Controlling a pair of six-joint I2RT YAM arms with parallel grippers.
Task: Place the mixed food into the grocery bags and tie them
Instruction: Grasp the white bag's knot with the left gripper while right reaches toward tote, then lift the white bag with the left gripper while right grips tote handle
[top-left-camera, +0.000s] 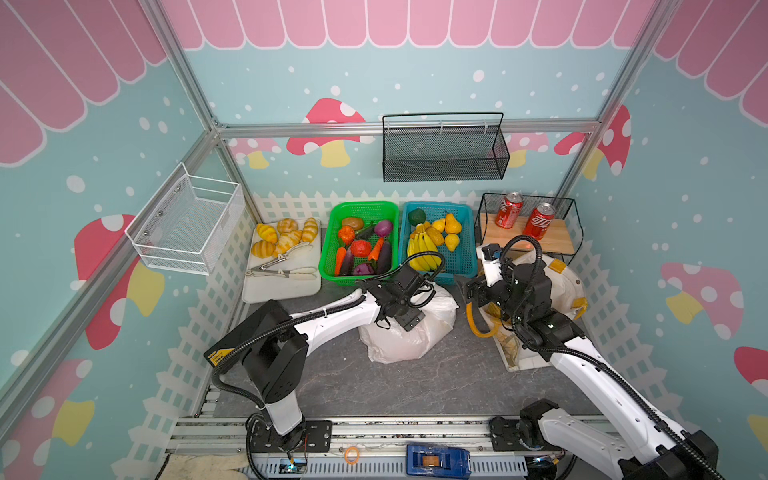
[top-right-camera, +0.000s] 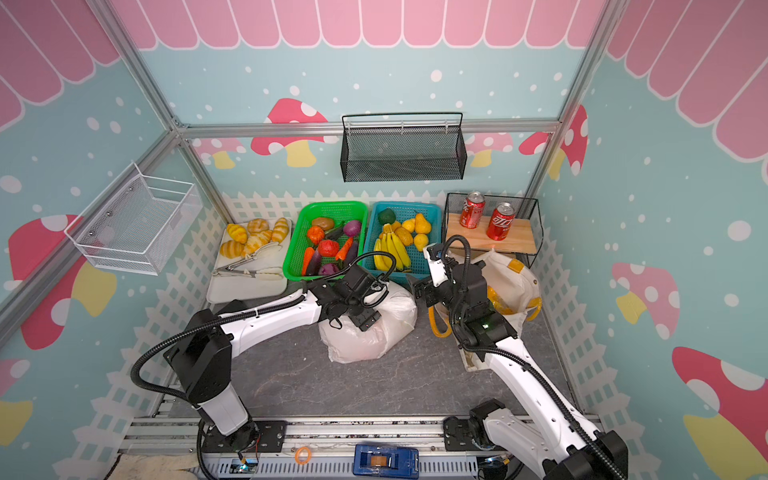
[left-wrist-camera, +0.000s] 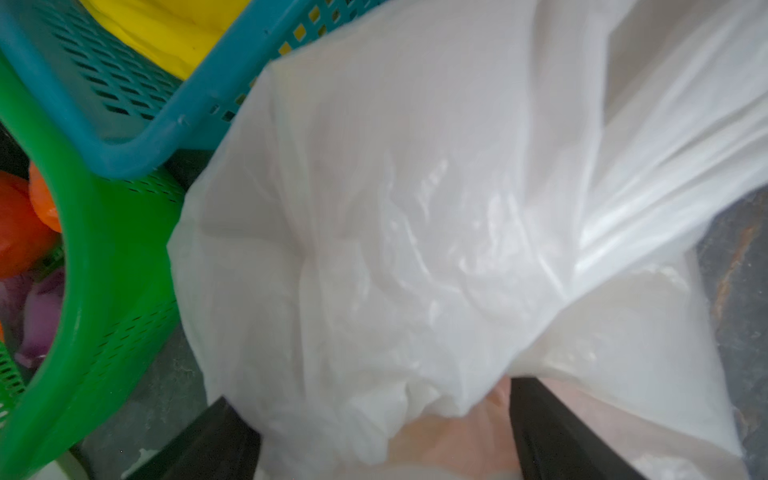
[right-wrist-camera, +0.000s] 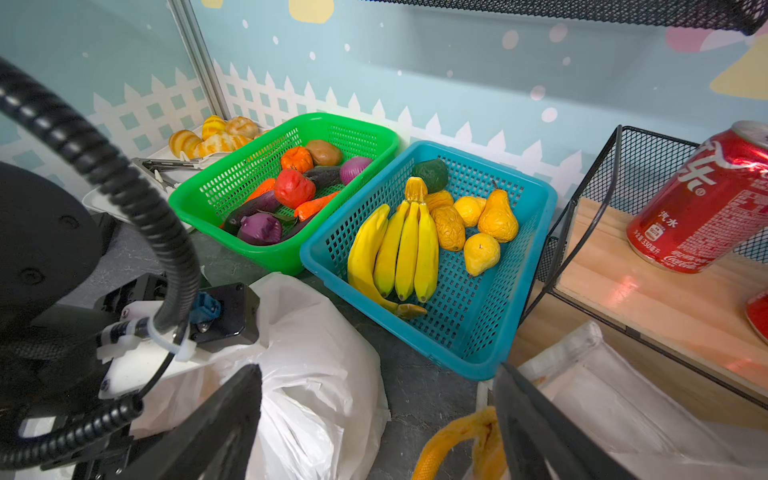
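Left pincer (left-wrist-camera: 374, 395): we are seeing it hanging low over the white plastic bag (top-left-camera: 411, 340), released, with its jaws spread wide and bag film bulging up between them.
White plastic bag: it is sitting plump at the middle of the desk (top-left-camera: 415, 395), just in front of the two baskets.
Right pincer (right-wrist-camera: 378, 370): we are finding it released too, jaws wide apart and gripping nothing, hovering between the plastic bag and the cloth tote (top-right-camera: 509, 280).
Cloth tote: it is slumping near the desk's right edge, in front of the wire rack (top-left-camera: 559, 235), with one yellow handle (top-left-camera: 473, 322) looping out toward the plastic bag.
Blue basket (top-left-camera: 461, 259): it is sitting along the back edge, holding the yellow pears (top-left-camera: 453, 226) and bananas (top-left-camera: 422, 253).
Green basket (top-left-camera: 361, 204): it is sitting just beside the blue one, carrying vegetables.
Soda cans (top-left-camera: 510, 210): two are standing in the rack at the back right corner.
Bread rolls (top-left-camera: 282, 237): they are lying on a white tray (top-left-camera: 282, 289) at the back left corner.
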